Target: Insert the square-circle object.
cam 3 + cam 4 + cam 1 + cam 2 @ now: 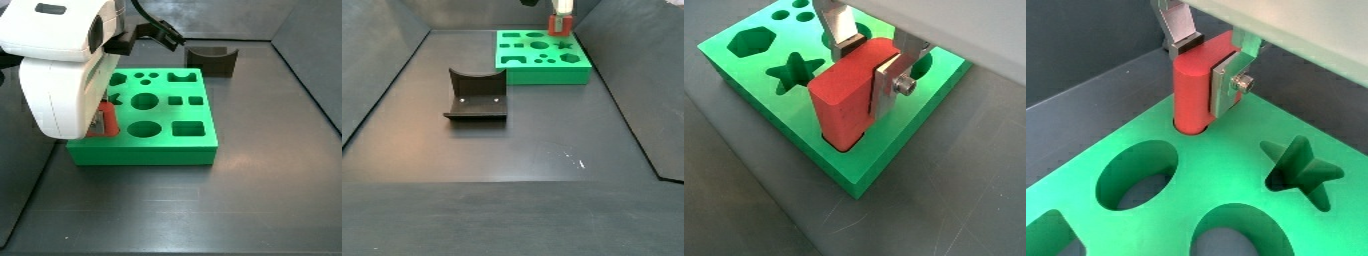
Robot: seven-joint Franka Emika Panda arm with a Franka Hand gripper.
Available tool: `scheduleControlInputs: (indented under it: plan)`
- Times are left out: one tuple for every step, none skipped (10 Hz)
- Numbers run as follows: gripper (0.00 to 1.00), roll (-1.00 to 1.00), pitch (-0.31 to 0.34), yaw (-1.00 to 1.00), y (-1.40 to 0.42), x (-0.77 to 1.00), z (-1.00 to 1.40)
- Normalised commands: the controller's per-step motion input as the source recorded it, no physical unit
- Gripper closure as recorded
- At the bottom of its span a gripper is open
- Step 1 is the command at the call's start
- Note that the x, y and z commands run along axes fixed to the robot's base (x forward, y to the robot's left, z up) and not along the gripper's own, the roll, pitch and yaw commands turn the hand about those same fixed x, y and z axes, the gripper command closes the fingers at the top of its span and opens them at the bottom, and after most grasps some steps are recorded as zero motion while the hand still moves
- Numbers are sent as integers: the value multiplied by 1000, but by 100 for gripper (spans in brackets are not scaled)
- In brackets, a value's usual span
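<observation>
The square-circle object [847,100] is a red piece, flat-sided in one wrist view and rounded in the other [1189,95]. It stands upright with its lower end in a hole near a corner of the green board [885,165]. My gripper [867,72] is straight above the board and shut on the red piece, one silver finger [887,88] flat on its side and the other behind it. The gripper [1205,72] shows much the same way in both wrist views, but the board shows differently. In a side view the piece [107,118] peeks out beside the white arm.
The board [147,152] has several shaped holes, among them a star [1300,165] and a hexagon [748,40]. The dark fixture [476,97] stands on the floor apart from the board [543,76]; it also shows in a side view [211,60]. Dark walls surround the floor.
</observation>
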Motion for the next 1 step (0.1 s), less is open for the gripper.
scheduleControlInputs:
  plan:
    - [100, 0, 0, 0, 0, 0, 0]
